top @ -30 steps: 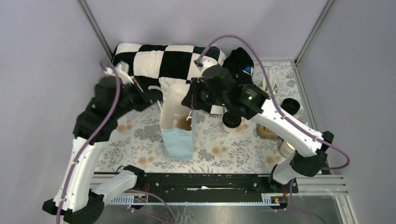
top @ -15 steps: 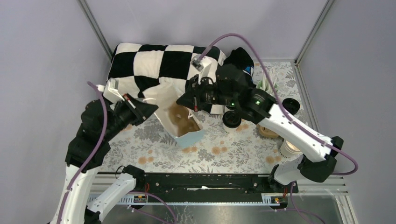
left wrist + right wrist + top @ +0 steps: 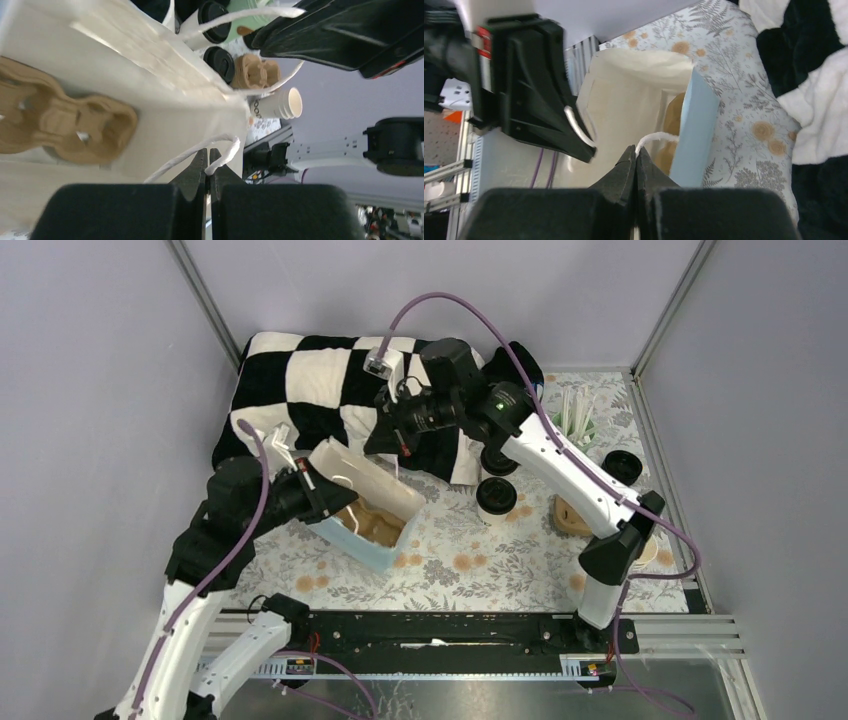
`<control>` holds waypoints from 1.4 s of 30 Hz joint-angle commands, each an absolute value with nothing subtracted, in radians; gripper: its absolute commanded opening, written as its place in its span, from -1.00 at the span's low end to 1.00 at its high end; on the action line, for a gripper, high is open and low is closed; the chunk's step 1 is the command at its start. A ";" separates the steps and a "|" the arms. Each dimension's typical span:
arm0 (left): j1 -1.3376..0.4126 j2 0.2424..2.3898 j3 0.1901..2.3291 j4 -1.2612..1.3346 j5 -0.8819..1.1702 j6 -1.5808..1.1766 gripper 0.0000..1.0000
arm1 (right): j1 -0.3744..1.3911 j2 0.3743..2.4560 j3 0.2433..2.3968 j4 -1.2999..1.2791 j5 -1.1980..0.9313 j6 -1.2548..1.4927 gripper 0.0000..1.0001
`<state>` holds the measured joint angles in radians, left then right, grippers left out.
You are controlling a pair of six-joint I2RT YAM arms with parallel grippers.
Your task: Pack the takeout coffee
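Observation:
A paper bag (image 3: 392, 550), pale blue outside and cream inside, lies tilted on the table with its mouth spread. A brown pulp carrier (image 3: 65, 125) sits inside it. My left gripper (image 3: 318, 490) is shut on one white string handle (image 3: 227, 150) at the bag's near-left rim. My right gripper (image 3: 397, 440) is shut on the other handle (image 3: 651, 136) above the far rim. The takeout coffee cups, white with black lids, stand outside the bag: one (image 3: 497, 496) to its right, another (image 3: 500, 459) behind that, and a third (image 3: 622, 466) farther right.
A black-and-white checkered cushion (image 3: 330, 380) fills the back left. A mint-green cup of white sticks (image 3: 575, 420) stands at the back right. A second brown carrier (image 3: 572, 518) lies on the right, and stacked lidless white cups (image 3: 275, 105) show in the left wrist view.
The bag went from upright to tilted, shifted left, its mouth pulled wide. My left gripper came nearer and right; my right gripper moved back and left, each keeping its handle.

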<state>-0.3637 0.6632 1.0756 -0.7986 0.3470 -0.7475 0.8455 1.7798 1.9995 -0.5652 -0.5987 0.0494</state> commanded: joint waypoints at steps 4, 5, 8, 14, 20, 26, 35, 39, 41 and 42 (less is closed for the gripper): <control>-0.364 0.730 1.181 -0.822 0.528 -0.566 -0.72 | 0.809 1.957 2.351 -0.942 -0.801 -0.069 -1.00; -0.363 0.738 1.192 -0.836 0.546 -0.552 -0.50 | 0.800 1.989 2.404 -0.974 -0.829 -0.066 -1.00; -0.364 0.749 1.252 -0.907 0.513 -0.510 0.36 | 0.796 2.036 2.454 -0.994 -0.843 -0.054 -1.00; -0.363 0.903 1.688 -1.191 0.202 -0.441 0.97 | 0.796 2.053 2.497 -0.978 -0.583 0.109 -0.52; -0.364 1.181 1.981 -1.400 -0.276 -0.506 0.97 | 0.796 1.930 2.407 -0.890 -0.242 0.363 0.73; -0.289 1.319 1.863 -1.192 -0.226 -0.484 0.97 | 0.791 1.859 2.434 -0.993 -0.203 0.358 0.99; -0.182 1.431 1.779 -1.150 -0.187 -0.313 0.92 | 0.590 1.472 1.965 -0.907 -0.280 0.278 0.99; -0.128 1.410 1.716 -1.118 -0.044 -0.265 0.60 | 0.561 1.385 1.837 -0.891 -0.275 0.244 0.99; -0.100 1.382 1.690 -1.094 0.045 -0.260 0.52 | 0.557 1.356 1.797 -0.896 -0.276 0.221 0.99; -0.091 1.378 1.677 -1.092 0.079 -0.255 0.51 | 0.556 1.342 1.774 -0.897 -0.273 0.215 0.98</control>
